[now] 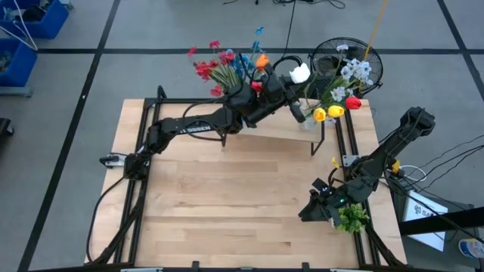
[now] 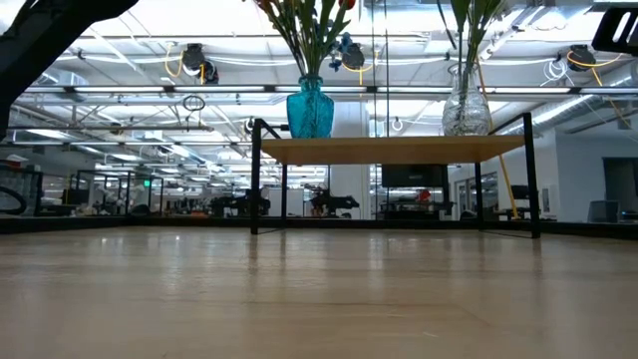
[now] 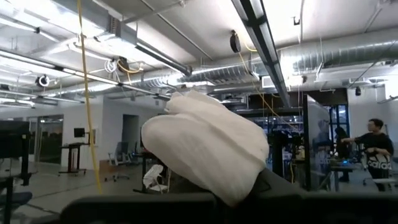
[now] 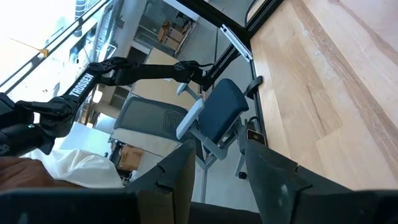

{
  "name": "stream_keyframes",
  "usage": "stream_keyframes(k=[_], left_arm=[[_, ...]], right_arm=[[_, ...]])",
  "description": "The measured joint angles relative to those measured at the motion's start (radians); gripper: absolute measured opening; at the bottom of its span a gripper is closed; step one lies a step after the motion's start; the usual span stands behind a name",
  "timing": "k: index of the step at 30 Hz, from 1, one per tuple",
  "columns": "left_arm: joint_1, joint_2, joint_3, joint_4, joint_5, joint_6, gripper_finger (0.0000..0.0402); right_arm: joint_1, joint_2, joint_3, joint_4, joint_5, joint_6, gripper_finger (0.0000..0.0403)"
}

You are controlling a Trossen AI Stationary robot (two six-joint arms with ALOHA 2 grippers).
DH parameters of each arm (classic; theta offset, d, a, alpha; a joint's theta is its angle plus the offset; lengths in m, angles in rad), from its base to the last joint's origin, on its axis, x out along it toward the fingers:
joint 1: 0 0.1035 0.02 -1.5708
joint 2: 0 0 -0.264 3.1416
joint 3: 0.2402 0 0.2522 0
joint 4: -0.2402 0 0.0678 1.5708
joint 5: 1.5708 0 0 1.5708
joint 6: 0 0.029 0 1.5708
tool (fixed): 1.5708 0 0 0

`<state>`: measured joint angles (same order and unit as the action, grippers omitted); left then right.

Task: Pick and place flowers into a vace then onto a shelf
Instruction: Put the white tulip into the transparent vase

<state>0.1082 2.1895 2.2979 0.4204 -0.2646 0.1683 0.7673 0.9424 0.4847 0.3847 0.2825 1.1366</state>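
The shelf (image 1: pixel 276 128) (image 2: pixel 389 150) stands at the table's far edge. On it a blue vase (image 2: pixel 310 108) holds red, orange and blue flowers (image 1: pixel 227 66), and a clear vase (image 2: pixel 466 108) holds white, yellow and red flowers (image 1: pixel 344 87). My left gripper (image 1: pixel 297 112) reaches over the shelf between the two vases, shut on a flower with a white blossom (image 1: pixel 300 73) (image 3: pixel 208 152). My right gripper (image 1: pixel 314 208) (image 4: pixel 217 180) hovers low at the table's near right, open and holding nothing, next to a bushy green clump (image 1: pixel 352 217). My left gripper holds the white flower just below its blossom (image 3: pixel 239 193); the blossom stands up right over the fingers, lifted clear above the shelf. The fingers themselves hide the stem and the place of contact, so the kind of hold does not show.
A black fan (image 1: pixel 344 57) sits beyond the shelf's right end. A small yellow piece (image 1: pixel 335 162) lies near the right arm's base. The wide tabletop (image 1: pixel 227 204) between shelf and near edge is bare wood. People stand in the room behind the table (image 3: pixel 376 149).
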Motion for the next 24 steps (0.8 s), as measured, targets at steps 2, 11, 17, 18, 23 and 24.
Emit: stream_keyframes(k=[2,11,17,18,23,24], left_arm=[[0.0,0.006,0.0,0.002,0.0,-0.021,0.0017],[-0.001,0.039,0.0,0.043,-0.006,-0.014,0.002],[0.003,0.037,0.0,-0.005,-0.007,0.006,0.001],[0.003,0.037,0.0,-0.006,-0.007,0.006,0.0007],[0.003,0.037,0.0,-0.03,-0.006,0.008,0.0028],[0.003,0.037,0.0,-0.034,-0.006,0.007,0.0036]], right_arm=[[0.0,0.0,0.0,0.0,0.0,0.0,0.0132],[0.0,0.0,0.0,0.01,-0.001,0.001,0.0132],[0.0,0.0,0.0,0.008,-0.001,0.0,0.0132],[0.0,0.0,0.0,0.008,-0.001,0.0,0.0132],[0.0,0.0,0.0,0.008,-0.001,0.0,0.0132],[0.0,0.0,0.0,0.008,-0.001,0.0,0.0132]])
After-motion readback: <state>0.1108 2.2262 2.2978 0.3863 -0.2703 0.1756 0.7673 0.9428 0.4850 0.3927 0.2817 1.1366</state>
